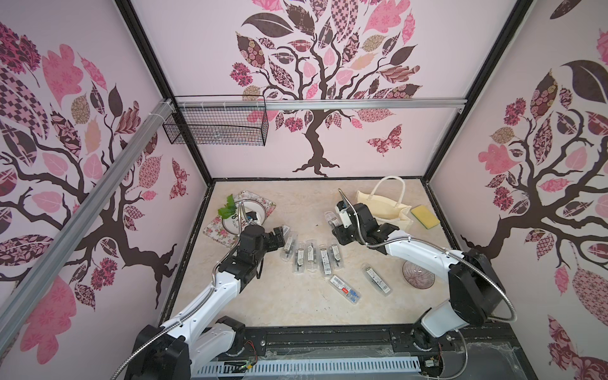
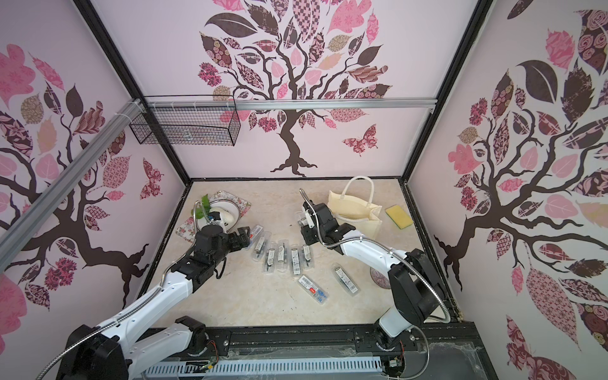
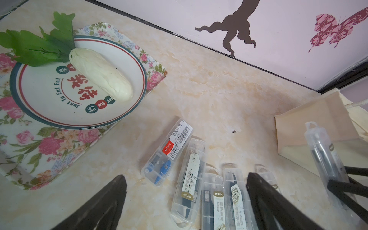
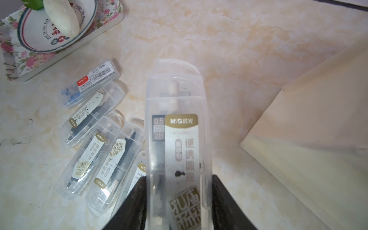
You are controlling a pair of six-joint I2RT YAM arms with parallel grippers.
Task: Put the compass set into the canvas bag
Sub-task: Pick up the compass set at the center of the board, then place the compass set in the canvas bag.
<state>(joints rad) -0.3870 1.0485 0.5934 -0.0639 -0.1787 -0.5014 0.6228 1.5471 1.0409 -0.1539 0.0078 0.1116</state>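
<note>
**stock list: one compass set in my right grip, canvas bag beside it**

- right gripper [image 4: 179,185]: my two black fingers pinch the lower end of a compass set [image 4: 175,119], one on each long side.
- compass set, held: clear plastic case, hanger tab at the far end. the gold-and-white label reads "m&g 晨光" and "便携圆规", and a dark strip beside it reads "0.5" and "2b". a small code under the brand is too blurred to read surely. it sits just beside the near-left side of the canvas bag [image 1: 385,204], outside it, and seems lifted off the table [image 1: 296,306].
- canvas bag: cream, boxy, white loop handles, standing at the far right of the table.
- left gripper [image 3: 185,191]: fingers spread wide, holding nothing, poised over the row of cases.
- row of clear cases [image 1: 309,256]: lying side by side mid-table, with the same m&g gold labels.
- blue-part case [image 3: 169,151]: red "m&g" tag, barcode sticker, at the row's left end.
- plate [image 3: 49,99]: printed "just to eat eat", red characters, carries a white radish [image 3: 99,73] with green leaves, and rests on a floral tray [image 3: 49,143].
- yellow sponge [image 1: 425,216]: just right of the bag.
</note>
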